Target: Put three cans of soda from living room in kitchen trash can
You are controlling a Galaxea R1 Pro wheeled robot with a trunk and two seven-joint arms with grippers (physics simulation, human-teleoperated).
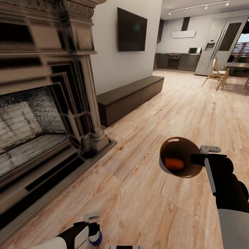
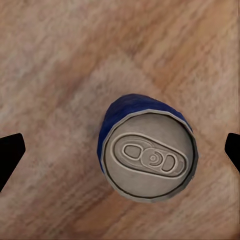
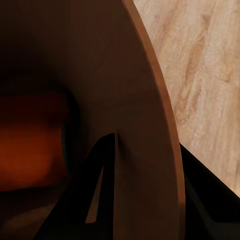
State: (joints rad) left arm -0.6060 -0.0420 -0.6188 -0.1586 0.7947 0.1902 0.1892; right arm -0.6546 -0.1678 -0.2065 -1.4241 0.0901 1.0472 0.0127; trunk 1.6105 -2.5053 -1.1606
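Already part of the job looks done: the bin (image 1: 180,162), carried upright at the lower right of the head view, shows something orange (image 1: 174,163) inside, most likely one of the orange cans. Whether a second orange can lies behind it I cannot tell; the inside is dark and only one orange shape is clear. The right tool (image 1: 200,159) pinches the bin's wall, one finger (image 3: 102,187) inside and the other outside, as the right wrist view shows against the wood floor (image 3: 210,75).

At the bottom edge of the head view, left of centre, the left tool (image 1: 94,232) hangs over the blue can (image 1: 95,238). In the left wrist view that can (image 2: 149,152) stands upright on the floor, its pull-tab top facing the camera, with the two dark fingertips (image 2: 9,155) spread wide at the frame's left and right edges, touching nothing.

So the blue can is not yet gripped and not yet binned. The fireplace (image 1: 41,103) fills the left, and the kitchen (image 1: 180,58) sits far off at the upper right, so the carry there is still ahead.
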